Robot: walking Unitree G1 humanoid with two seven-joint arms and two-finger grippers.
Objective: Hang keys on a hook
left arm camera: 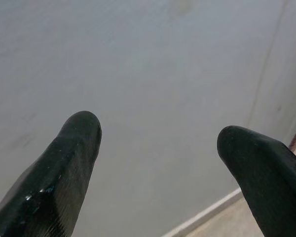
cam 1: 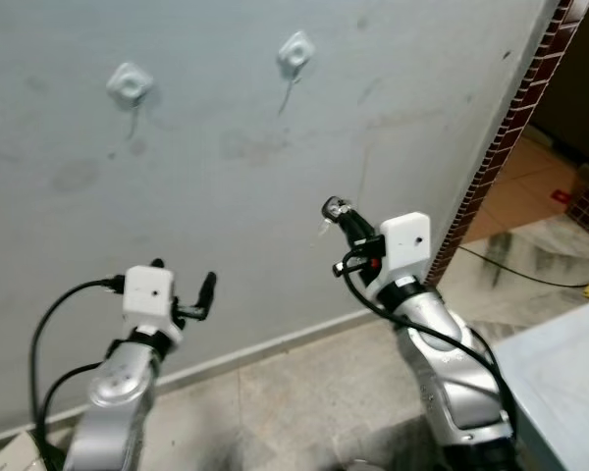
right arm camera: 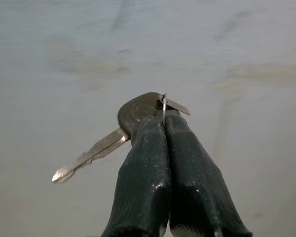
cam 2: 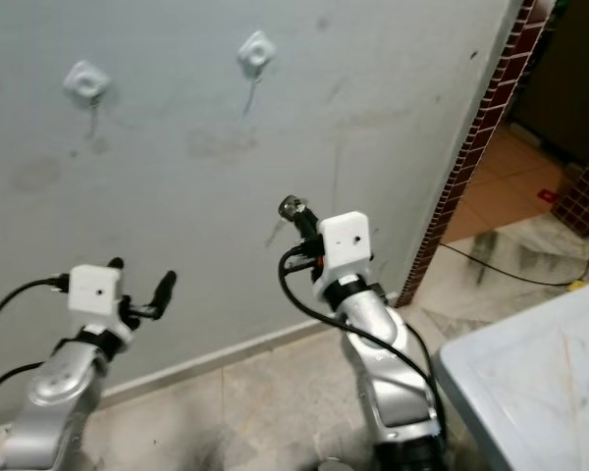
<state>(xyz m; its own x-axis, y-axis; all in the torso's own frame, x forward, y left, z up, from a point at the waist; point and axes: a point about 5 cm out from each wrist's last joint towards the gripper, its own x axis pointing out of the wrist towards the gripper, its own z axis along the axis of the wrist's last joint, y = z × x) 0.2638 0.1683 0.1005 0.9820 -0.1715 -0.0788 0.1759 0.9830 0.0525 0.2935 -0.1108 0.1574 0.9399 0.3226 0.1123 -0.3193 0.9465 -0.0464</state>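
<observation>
Key (right arm camera: 133, 116) pinched in the right gripper (cam 1: 336, 211), held up in front of the wall (cam 1: 226, 147)
The right fingers (right arm camera: 143, 168) are pressed together on the key's head, blade sticking out sideways, well below the two white hooks (cam 1: 295, 51) up on that grey wall. Over on the left, the left gripper (cam 1: 184, 285) sits low with its fingers (left arm camera: 64, 163) spread apart, holding nothing, pointed at bare wall above the tiled floor (cam 1: 304, 392)

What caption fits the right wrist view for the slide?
Right pincer shut on the keys, held up before the grey wall.
</observation>
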